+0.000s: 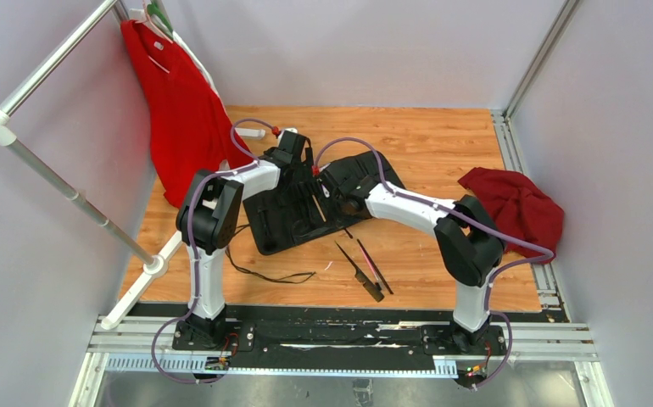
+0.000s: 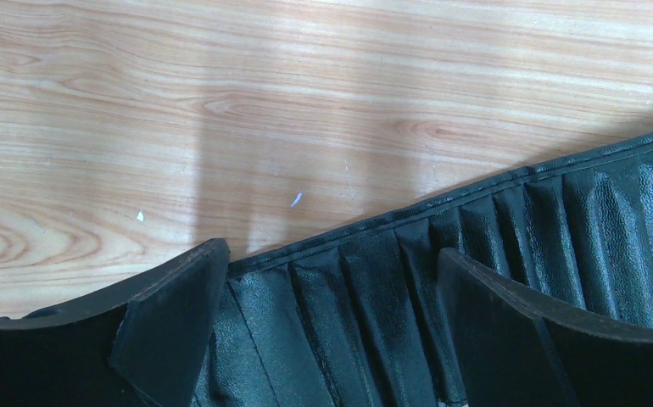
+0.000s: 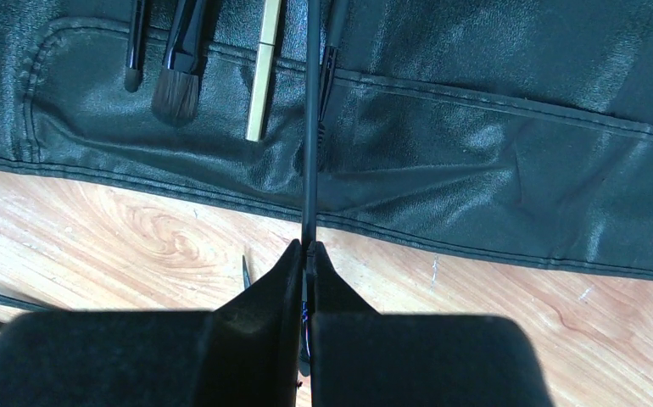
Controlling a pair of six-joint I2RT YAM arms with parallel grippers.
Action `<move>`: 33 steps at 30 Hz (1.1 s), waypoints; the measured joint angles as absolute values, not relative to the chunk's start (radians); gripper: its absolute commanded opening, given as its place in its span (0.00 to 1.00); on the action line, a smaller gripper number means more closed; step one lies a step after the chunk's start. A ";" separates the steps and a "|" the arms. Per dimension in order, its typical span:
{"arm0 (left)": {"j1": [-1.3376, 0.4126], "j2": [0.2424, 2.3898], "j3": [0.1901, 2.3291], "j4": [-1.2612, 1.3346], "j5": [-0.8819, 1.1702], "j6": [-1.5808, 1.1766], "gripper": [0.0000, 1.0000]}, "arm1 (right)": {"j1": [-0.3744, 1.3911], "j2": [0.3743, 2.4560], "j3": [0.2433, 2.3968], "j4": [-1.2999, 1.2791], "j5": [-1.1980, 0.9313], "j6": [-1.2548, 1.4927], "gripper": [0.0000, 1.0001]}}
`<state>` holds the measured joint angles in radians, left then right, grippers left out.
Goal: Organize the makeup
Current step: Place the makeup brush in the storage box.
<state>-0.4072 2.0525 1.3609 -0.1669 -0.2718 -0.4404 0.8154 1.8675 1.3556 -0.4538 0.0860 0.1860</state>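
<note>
Inserting step: right end effector [image 3: 309, 248] clamped shut on thin black brush [image 3: 310, 127] lying across case [image 3: 476, 170] pocket beside stowed tools [image 3: 176, 85], left end effector [image 2: 332, 297] open over case's pleated edge; next, slide brush straight into a free slot.

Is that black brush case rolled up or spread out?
Spread out. The case lies flat on the table, its pleated slots exposed and brushes lying on it.

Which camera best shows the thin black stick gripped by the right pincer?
The right wrist view: the thin black stick runs straight up from the shut right pincer over the black leather-look case. From above, the right arm hides it; the left wrist view misses it.
</note>
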 measured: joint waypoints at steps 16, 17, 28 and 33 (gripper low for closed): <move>-0.407 2.053 1.361 -0.167 -0.272 -0.440 0.99 | 0.778 1.914 1.384 -0.458 0.056 0.185 0.01; -0.407 2.053 1.361 -0.167 -0.272 -0.440 0.99 | 0.775 1.918 1.384 -0.459 0.054 0.185 0.01; -0.407 2.053 1.361 -0.167 -0.272 -0.440 0.99 | 0.761 1.927 1.384 -0.447 0.055 0.186 0.01; -0.407 2.053 1.361 -0.167 -0.272 -0.440 0.99 | 0.761 1.928 1.384 -0.444 0.056 0.186 0.01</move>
